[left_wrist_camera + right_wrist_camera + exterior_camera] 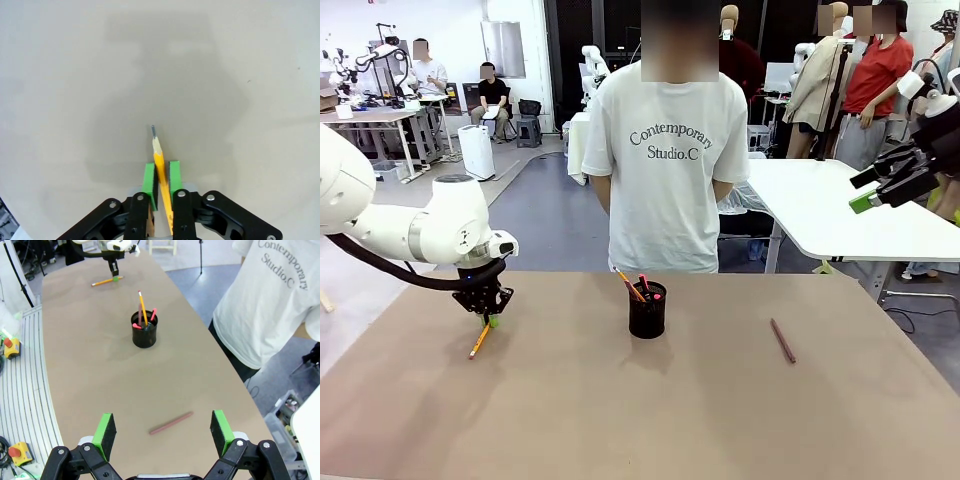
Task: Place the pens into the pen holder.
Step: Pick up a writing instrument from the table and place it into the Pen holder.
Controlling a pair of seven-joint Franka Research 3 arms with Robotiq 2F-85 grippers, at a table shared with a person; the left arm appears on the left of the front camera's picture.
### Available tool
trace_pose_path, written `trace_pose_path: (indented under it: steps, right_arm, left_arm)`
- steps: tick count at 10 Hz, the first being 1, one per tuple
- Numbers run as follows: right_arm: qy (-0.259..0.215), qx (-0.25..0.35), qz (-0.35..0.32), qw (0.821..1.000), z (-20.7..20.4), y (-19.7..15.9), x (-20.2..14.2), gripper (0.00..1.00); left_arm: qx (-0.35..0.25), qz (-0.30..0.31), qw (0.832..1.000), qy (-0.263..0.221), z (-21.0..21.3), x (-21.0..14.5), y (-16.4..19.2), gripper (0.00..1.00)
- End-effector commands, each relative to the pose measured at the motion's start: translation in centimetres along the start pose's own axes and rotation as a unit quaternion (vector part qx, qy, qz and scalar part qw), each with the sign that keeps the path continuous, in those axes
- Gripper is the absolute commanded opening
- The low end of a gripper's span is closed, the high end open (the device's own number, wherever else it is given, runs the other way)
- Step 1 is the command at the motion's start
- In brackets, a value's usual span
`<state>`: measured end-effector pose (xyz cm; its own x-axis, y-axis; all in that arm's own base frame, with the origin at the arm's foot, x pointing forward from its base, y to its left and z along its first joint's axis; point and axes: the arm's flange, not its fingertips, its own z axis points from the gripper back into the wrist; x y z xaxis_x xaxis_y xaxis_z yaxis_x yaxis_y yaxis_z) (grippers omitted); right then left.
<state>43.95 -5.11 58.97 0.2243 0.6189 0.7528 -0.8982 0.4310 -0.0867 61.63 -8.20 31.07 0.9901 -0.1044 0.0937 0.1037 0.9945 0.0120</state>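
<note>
front view puts the left tool (487,316) low over the far left part of the table (620,420), closing on a yellow-orange pencil (479,341). the pencil slants from the tool down toward the near left. we cannot tell whether its lower end touches the table.

left wrist view shows no grip yet: the two green pads (148,177) stand on either side of the pencil, and its sharpened tip sticks out beyond them over bare table.

the pen holder (647,312) stands upright near the middle of the table, towards the far edge and well apart from the left tool. several pens (642,287) lean inside it, one yellow-orange and some with pink-red ends, all sticking up above its rim.

a reddish-brown pen (782,341) lies flat on the table to the right of the holder, apart from it and touched by nothing.

the right tool (863,190) hangs high at the right edge, well above the table, released with its fingers spread wide. right wrist view looks down between those fingers at the reddish-brown pen lying below, with the holder farther off.

a person (665,170) in a white t-shirt stands at the far side of the table, just behind the holder.
</note>
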Motion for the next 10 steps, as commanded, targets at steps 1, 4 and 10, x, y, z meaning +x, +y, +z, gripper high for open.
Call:
trace_pose_path:
  steps: [1, 4, 10]
  right_arm:
    - [-0.009, 0.000, 0.003, 1.000, 0.0, 0.0, 0.2, 1.00]
    - [-0.009, 0.000, 0.003, 1.000, 0.0, 0.0, 0.2, 1.00]
    - [-0.009, 0.000, 0.003, 1.000, 0.0, 0.0, 0.2, 1.00]
  left_arm:
    - [-0.017, -0.003, 1.000, 0.012, -0.2, -0.1, 0.7, 0.00]
    - [-0.080, -0.063, 0.995, 0.008, 0.8, -0.7, 1.2, 0.00]
    - [-0.346, -0.211, 0.913, -0.036, 5.4, -2.2, 3.3, 0.00]
